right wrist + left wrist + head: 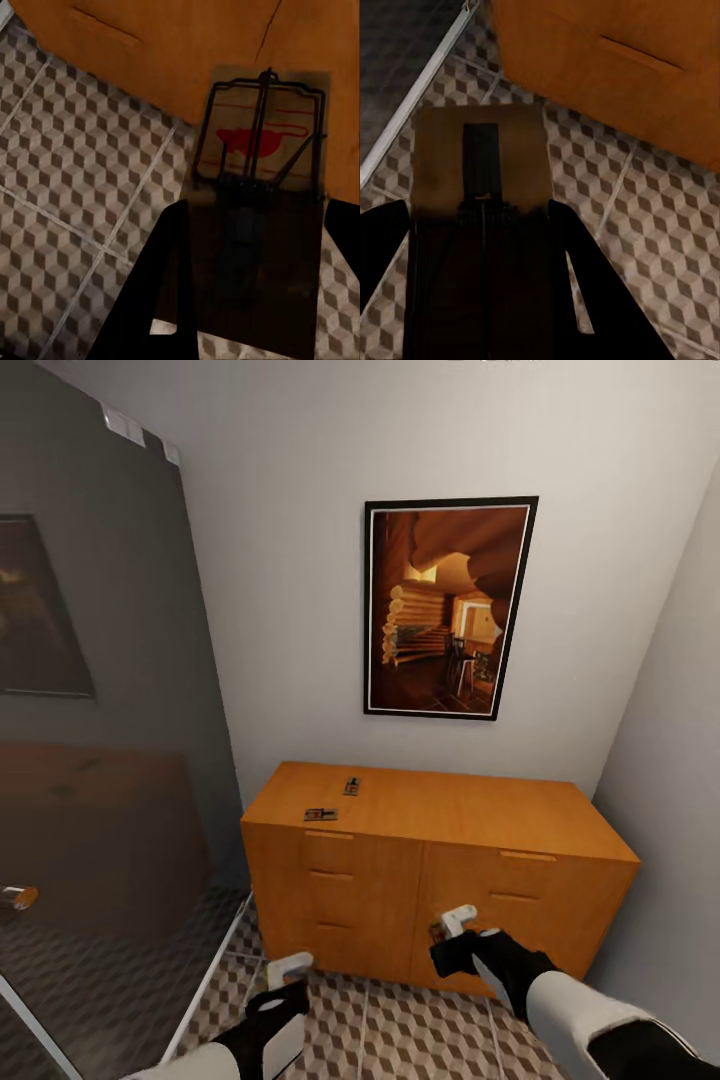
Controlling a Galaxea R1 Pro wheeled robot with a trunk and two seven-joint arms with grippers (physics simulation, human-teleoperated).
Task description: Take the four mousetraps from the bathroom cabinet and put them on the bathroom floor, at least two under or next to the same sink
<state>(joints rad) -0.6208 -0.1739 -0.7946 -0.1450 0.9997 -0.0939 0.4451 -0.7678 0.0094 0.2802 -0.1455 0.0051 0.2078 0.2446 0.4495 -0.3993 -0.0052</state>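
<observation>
A: Where are the traps?

B: Two lie on top of the cabinet (440,840), toward its left end. One trap (321,814) sits near the front edge, and another (352,786) lies farther back, a little to the right. They are apart from each other.

A: And the other two?

B: Each hand has one. The left hand (283,982) hangs low at the near left, over the floor (400,1030), in front of the cabinet's left drawers. Its wrist view shows a board (480,154) pinched between the dark fingers (585,277), seen from its plain side with a dark strip down the middle, sticking out past the fingertips.

A: The right one?

B: The right hand (458,940) is raised in front of the cabinet's right drawers, just beside the wood. Its wrist view shows a trap (262,142) with the wire spring frame and a red mark on the board facing the camera. The fingers are pinching its near end, and the far end points at the cabinet front.

A: What else is around?

B: A framed picture (448,608) of a log interior hangs on the wall above the cabinet. A glass panel (100,760) stands on the left, reflecting the room. The floor tiles carry the cube pattern right up to the cabinet base.
</observation>
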